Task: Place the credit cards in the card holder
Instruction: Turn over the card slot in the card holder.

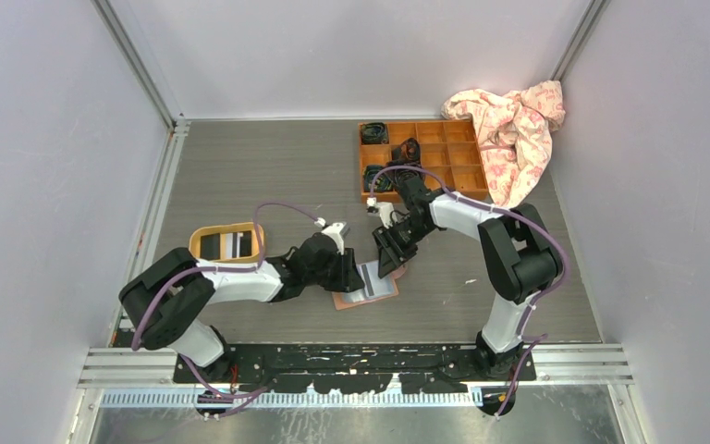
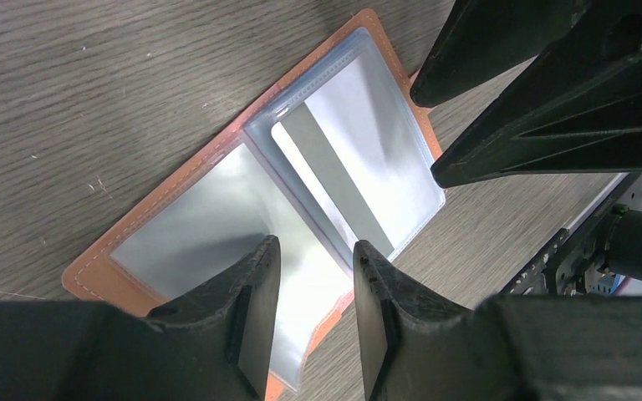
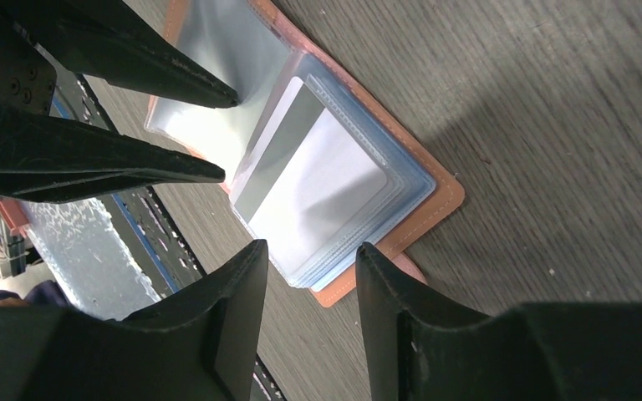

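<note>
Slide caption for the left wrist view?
Open card holder on the table, a striped credit card at its clear sleeves; left claw open over it, right claw opposite.

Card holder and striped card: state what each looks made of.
Card holder: cover looks like matte salmon leather or imitation, stitched edge; sleeves clear glossy plastic, with glare. Card: probably plastic, smooth white, grey stripe.

My two arms, seen from above: white shells on left arm (image 1: 236,280) and right arm (image 1: 458,215), bulky black joint housings (image 1: 518,254) between. Lilac cable (image 1: 282,207) trails along each (thin, in loose arcs). Both left gripper (image 2: 313,251) and right gripper (image 3: 309,251) matte black, fingers (image 3: 238,317) tapering to blunt wedges.
</note>
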### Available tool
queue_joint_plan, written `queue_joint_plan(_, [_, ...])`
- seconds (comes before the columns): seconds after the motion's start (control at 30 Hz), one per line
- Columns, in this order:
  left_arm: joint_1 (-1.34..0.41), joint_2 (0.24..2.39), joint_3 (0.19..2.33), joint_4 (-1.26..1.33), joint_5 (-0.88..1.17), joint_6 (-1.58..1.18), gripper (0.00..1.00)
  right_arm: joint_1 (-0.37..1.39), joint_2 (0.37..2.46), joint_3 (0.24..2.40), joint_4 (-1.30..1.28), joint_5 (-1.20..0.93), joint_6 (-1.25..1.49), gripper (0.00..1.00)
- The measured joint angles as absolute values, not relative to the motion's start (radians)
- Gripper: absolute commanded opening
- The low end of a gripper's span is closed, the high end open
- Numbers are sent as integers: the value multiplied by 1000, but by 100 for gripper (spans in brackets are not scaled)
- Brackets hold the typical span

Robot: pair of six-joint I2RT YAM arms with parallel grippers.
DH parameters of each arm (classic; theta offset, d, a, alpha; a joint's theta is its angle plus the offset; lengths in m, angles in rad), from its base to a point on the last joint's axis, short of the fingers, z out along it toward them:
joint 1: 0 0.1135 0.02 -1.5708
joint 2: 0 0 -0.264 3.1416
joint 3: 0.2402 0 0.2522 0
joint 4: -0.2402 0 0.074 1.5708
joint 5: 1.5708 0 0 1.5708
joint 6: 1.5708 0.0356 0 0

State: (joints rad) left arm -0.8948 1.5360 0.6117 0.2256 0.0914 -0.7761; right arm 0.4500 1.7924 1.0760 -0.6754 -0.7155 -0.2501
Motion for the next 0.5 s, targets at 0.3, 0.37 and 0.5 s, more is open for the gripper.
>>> queue_joint_plan(0.3, [-895, 1565, 600, 285, 97, -795, 36, 473, 1827, 1103, -685, -698, -240, 46])
queue_joint_plan(0.37, [-895, 1570, 599, 297, 99, -802, 36, 476, 1834, 1109, -688, -696, -236, 45])
queue_joint_plan(0.5, [-895, 1575, 595, 312, 101, -809, 35, 478, 1840, 1119, -698, -696, -230, 44])
